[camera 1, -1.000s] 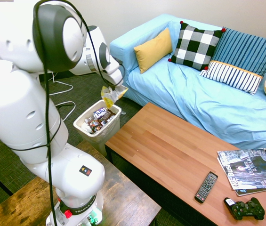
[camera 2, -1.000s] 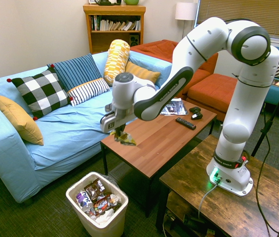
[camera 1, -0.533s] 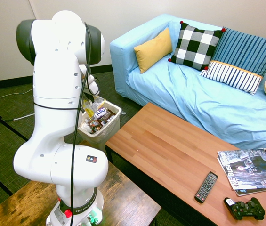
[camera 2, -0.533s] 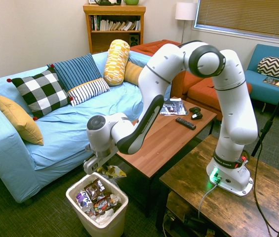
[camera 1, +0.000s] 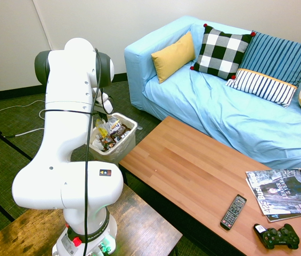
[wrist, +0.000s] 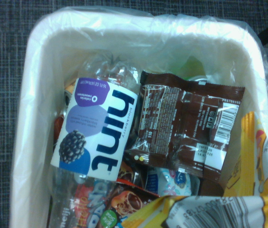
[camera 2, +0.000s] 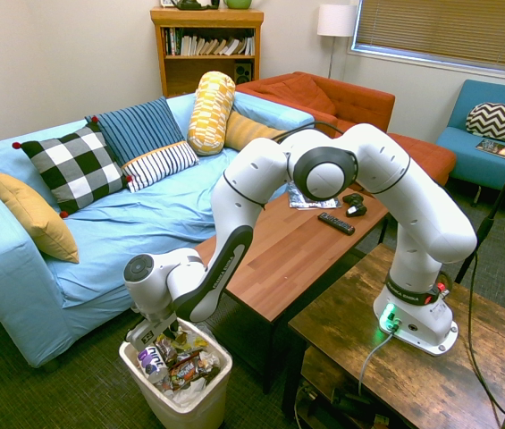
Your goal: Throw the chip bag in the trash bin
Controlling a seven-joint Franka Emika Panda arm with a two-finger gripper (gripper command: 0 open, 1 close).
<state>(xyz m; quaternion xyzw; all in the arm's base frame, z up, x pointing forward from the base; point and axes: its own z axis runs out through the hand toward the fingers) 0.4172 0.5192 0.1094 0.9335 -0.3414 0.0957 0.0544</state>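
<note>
The trash bin point(camera 2: 195, 404) is small and off-white with a clear liner, and it stands on the carpet beside the coffee table's end. It also shows in the first exterior view as the bin point(camera 1: 122, 151) and in the wrist view by its rim point(wrist: 33, 99). It holds a "hint" bottle point(wrist: 96, 128), a brown wrapper point(wrist: 186, 128) and other wrappers. My gripper point(camera 2: 163, 338) hangs at the bin's mouth, shut on the yellow chip bag point(camera 2: 183, 339). The bag point(camera 1: 102, 128) sits just inside the rim, above the trash. In the wrist view the chip bag point(wrist: 219, 209) rises over the bin's contents.
A long wooden coffee table point(camera 1: 193, 170) stands right beside the bin, with a remote point(camera 1: 233, 211), a game controller point(camera 1: 277, 237) and magazines point(camera 1: 281, 193) at its far end. A light blue sofa point(camera 1: 219, 112) with cushions runs behind the table and bin.
The arm swung from over the table's end down to the bin, carrying the chip bag. The bag dropped from above the bin to its mouth. The gripper stayed shut.
</note>
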